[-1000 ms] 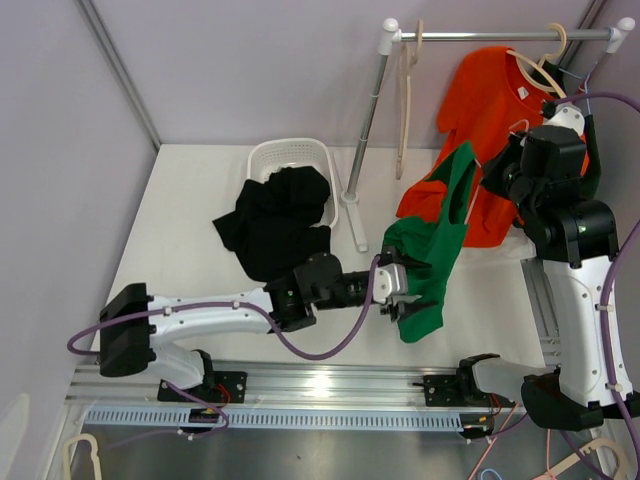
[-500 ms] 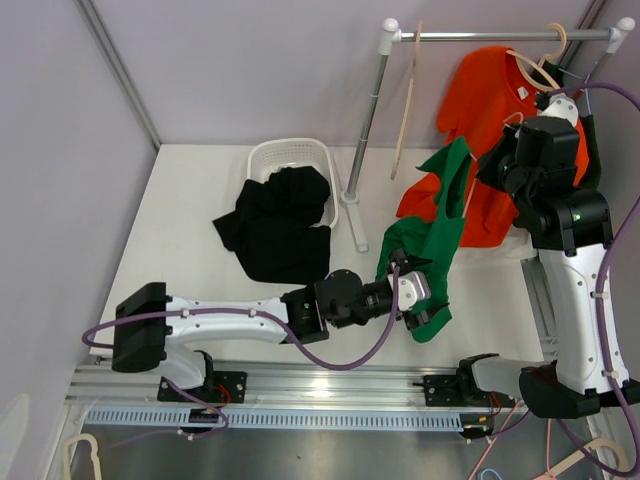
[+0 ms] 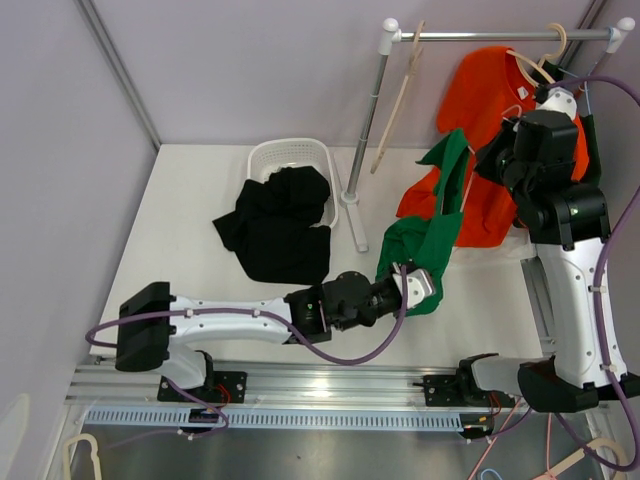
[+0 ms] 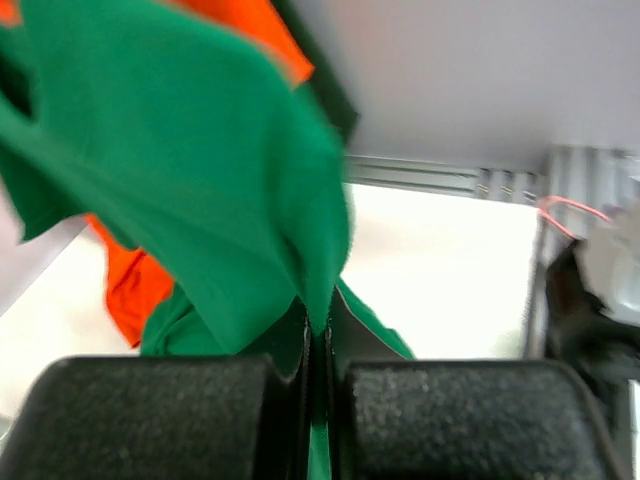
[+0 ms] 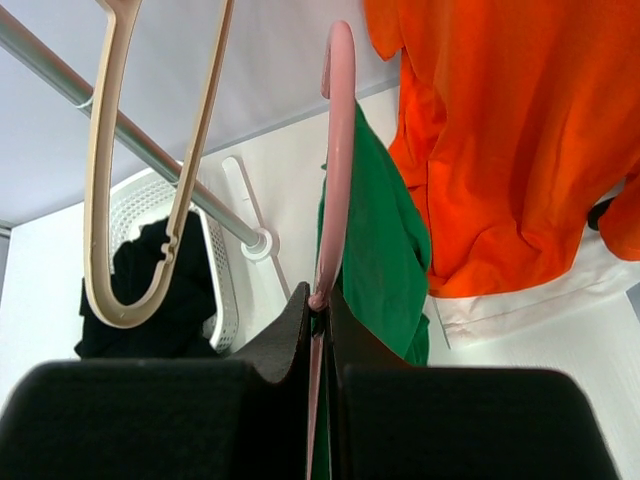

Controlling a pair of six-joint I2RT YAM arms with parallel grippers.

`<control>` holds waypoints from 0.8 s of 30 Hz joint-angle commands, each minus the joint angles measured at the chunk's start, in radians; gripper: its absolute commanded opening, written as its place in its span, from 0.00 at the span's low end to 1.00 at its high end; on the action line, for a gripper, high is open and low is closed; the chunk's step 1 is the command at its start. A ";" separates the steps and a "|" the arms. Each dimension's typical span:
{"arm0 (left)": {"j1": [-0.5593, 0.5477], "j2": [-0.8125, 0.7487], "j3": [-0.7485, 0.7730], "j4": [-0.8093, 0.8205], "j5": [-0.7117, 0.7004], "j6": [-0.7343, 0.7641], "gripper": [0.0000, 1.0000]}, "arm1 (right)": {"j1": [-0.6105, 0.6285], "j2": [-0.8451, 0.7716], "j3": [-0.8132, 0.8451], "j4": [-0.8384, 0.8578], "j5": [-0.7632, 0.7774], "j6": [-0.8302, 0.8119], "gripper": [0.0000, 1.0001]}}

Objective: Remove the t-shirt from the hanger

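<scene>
The green t-shirt (image 3: 435, 235) hangs in the air on a pink hanger (image 5: 335, 150), in front of the clothes rack. My right gripper (image 3: 485, 168) is shut on the hanger's neck, and the shirt (image 5: 385, 240) drapes just below the fingers. My left gripper (image 3: 425, 285) is well above the table, shut on a fold of the green t-shirt's lower part (image 4: 318, 320). In the left wrist view the green cloth (image 4: 200, 180) rises from the pinched fold up and to the left.
An orange t-shirt (image 3: 490, 90) hangs on its own hanger from the rail (image 3: 480, 35). An empty beige hanger (image 3: 400, 90) swings tilted on that rail. The rack post (image 3: 365, 130) stands beside a white basket (image 3: 262, 160), with black clothes (image 3: 275, 225) spilling out.
My left gripper was open beside the green shirt's hem, slid a little down, and has shut on the cloth. The empty beige hanger has swung to a tilt.
</scene>
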 commanded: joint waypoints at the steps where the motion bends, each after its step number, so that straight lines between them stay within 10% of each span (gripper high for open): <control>1: -0.046 -0.095 0.050 -0.080 0.140 -0.013 0.01 | 0.008 0.021 0.016 0.102 0.018 -0.010 0.00; 11: -0.183 -0.161 -0.215 -0.082 0.599 -0.095 0.01 | 0.007 0.210 0.220 0.007 -0.013 -0.023 0.00; 24: 0.171 -0.063 0.047 -0.345 0.244 -0.501 0.01 | 0.022 0.145 0.290 -0.295 -0.126 -0.089 0.00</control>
